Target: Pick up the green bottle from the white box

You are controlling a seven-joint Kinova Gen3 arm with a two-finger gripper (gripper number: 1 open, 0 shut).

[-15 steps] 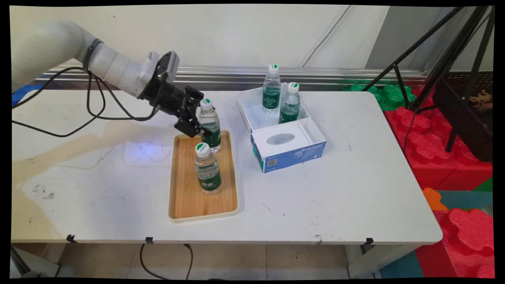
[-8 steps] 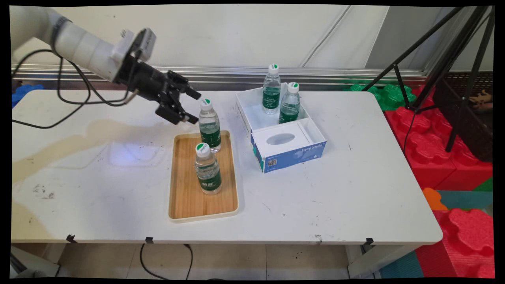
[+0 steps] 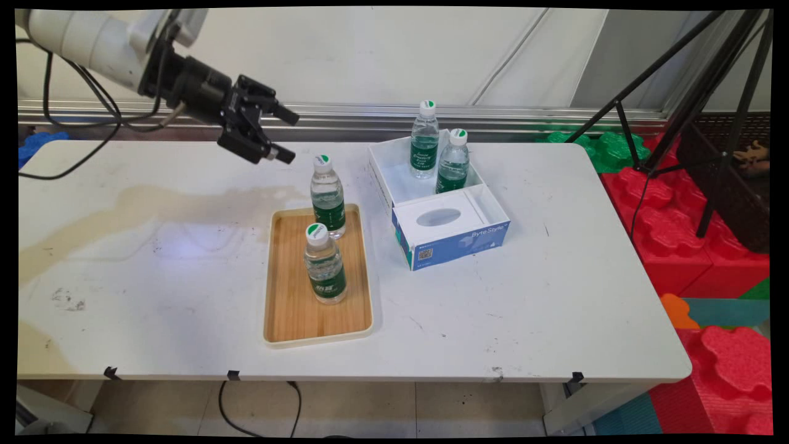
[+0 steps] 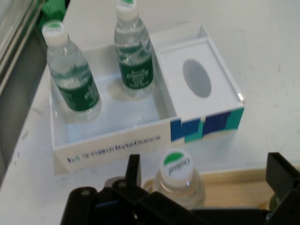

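far bottle on tray: a clear plastic water bottle with a green label and a white, green-topped cap, upright at the far end of the tray, the thing nearest the gripper, free of it.
near bottle on tray: a like clear plastic bottle, upright, mid-tray, just near of the first, apart from it.
tray: a rectangular wooden tray with a pale rim, flat on the white table, left of the box.
box: a white and blue open cardboard box, with an oval-holed white insert at its near end.
bottles in box: two more such bottles and, upright in the far compartment, side by side.
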